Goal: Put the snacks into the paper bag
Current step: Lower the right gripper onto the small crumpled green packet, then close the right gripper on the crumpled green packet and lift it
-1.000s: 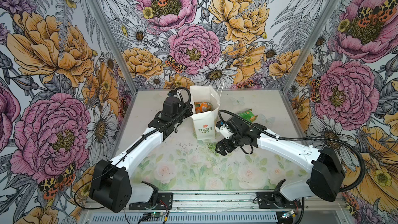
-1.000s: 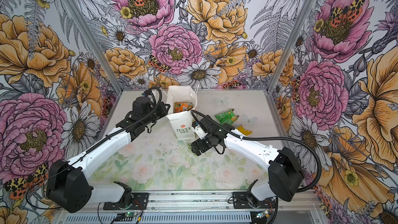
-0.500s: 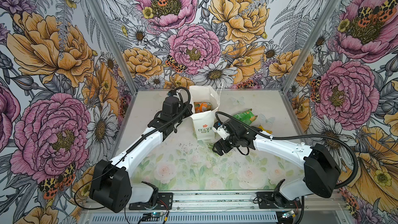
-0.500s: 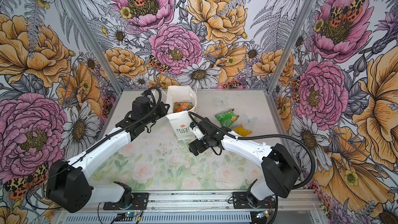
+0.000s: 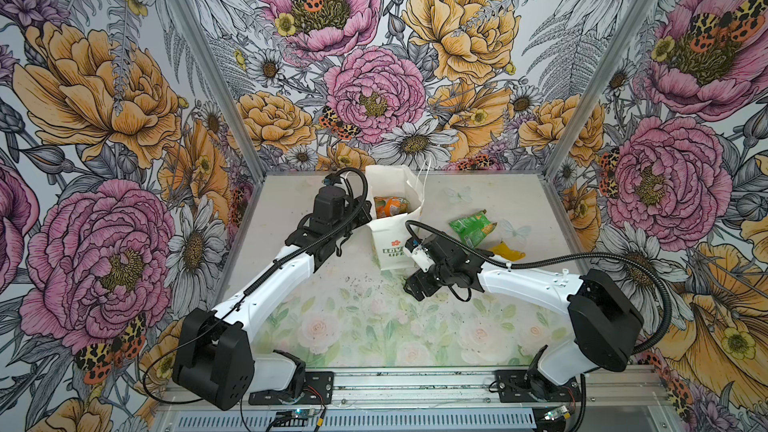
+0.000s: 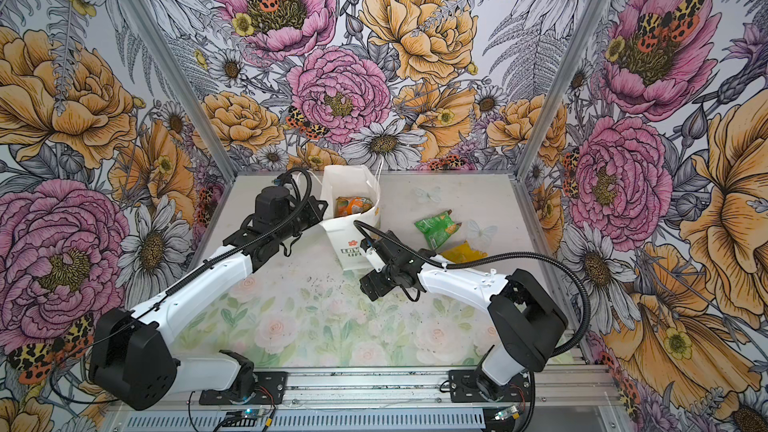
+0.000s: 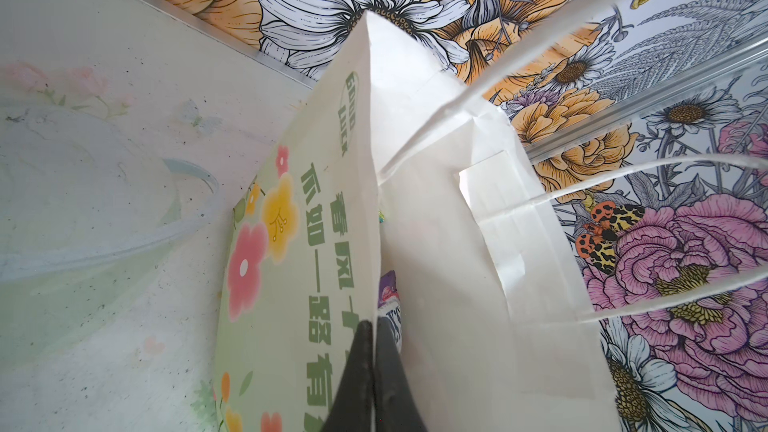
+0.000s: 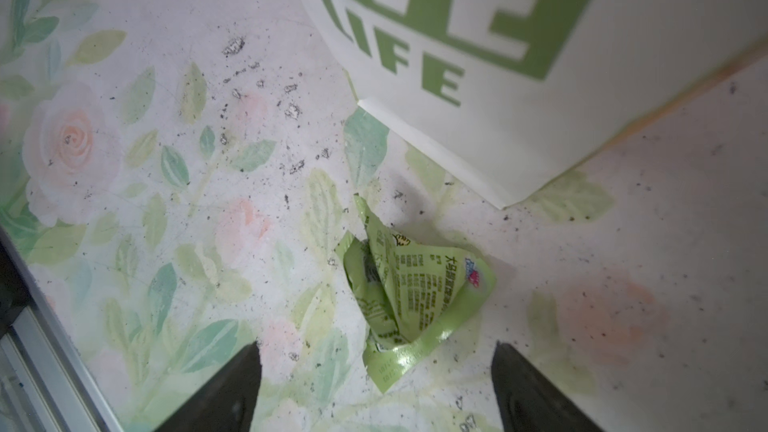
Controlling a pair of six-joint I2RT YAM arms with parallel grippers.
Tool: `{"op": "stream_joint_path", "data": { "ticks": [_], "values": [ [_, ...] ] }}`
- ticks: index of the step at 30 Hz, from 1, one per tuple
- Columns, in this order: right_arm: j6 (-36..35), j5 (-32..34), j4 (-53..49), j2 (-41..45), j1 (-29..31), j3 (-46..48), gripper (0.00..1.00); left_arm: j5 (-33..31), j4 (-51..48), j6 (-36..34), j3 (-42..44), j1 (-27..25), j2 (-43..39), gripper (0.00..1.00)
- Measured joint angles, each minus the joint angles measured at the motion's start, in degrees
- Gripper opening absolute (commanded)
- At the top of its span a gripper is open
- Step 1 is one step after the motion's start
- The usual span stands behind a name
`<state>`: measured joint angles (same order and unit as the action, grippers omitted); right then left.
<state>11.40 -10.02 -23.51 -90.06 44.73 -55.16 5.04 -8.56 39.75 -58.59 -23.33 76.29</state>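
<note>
The white paper bag (image 5: 392,243) (image 6: 353,243) stands upright at mid-table, and an orange-white snack (image 5: 390,205) (image 6: 353,206) shows through its open top. My left gripper (image 5: 365,214) (image 7: 372,326) is shut on the bag's wide printed wall (image 7: 299,243) at the rim. A purple packet edge (image 7: 388,288) shows inside beside it. My right gripper (image 5: 417,286) (image 8: 376,347) hangs open just above a small pale green snack (image 8: 415,284), which lies on the table near the bag's "LIFE" side (image 8: 498,56). This snack is hidden in both top views.
A green packet (image 5: 471,228) (image 6: 436,228) and a yellow packet (image 5: 507,251) (image 6: 461,252) lie on the table right of the bag, behind my right arm. White cord handles (image 7: 623,176) arch over the bag's mouth. The back wall is close behind the bag.
My right gripper has shifted slightly left, closer to the bag's narrow side, and its jaws have narrowed a little. The left arm and the bag have not moved.
</note>
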Motion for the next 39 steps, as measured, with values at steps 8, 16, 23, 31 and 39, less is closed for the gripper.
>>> {"op": "stream_joint_path", "data": {
  "ticks": [8, 16, 23, 31, 39],
  "values": [
    [0.0, 0.6, 1.0, -1.6, 0.0, 0.6, 0.87, 0.0, 0.0, 0.0, 0.0, 0.0, 0.0, 0.00],
    [0.0, 1.0, 4.3, -2.4, 0.7, 1.6, 0.85, 0.2, 0.0, 0.0, 0.0, 0.0, 0.0, 0.00],
    [0.0, 1.4, 6.1, -5.0, 2.2, 2.3, 0.84, 0.2, 0.0, 0.0, 0.0, 0.0, 0.0, 0.00],
    [0.1, 2.9, 9.7, -5.9, 2.5, 3.1, 0.83, 0.2, 0.0, 0.0, 0.0, 0.0, 0.0, 0.00],
    [0.1, 5.6, 11.6, -8.6, 2.6, 3.3, 0.78, 0.2, -0.1, 0.0, 0.0, 0.0, 0.0, 0.00]
  ]
}}
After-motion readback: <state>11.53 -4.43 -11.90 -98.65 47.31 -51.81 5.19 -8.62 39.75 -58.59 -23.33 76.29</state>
